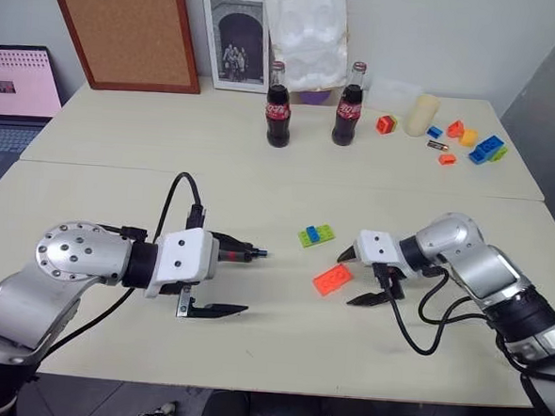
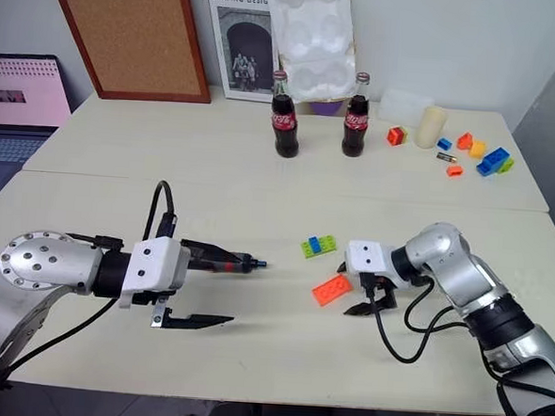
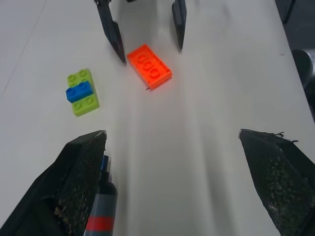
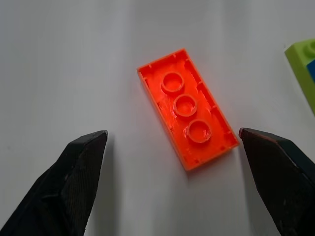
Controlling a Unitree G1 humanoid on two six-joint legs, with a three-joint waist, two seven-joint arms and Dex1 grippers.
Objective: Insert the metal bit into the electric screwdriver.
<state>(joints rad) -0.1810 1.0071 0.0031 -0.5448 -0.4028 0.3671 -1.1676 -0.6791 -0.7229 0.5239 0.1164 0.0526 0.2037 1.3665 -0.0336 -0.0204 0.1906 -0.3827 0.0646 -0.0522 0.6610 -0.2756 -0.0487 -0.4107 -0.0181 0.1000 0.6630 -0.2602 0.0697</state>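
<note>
One glossy orange brick (image 4: 187,115), perhaps hollow-backed.

Flat brick (image 1: 331,280) on table (image 1: 279,345), stacked bricks (image 1: 315,235) just behind, bottles (image 1: 279,104) far behind.

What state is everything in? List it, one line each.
left gripper: open
electric screwdriver: lying along one left finger
right gripper: open, over the orange brick
orange brick: flat, underside up
green brick: flat, blue brick on top
cola bottles: upright
</note>
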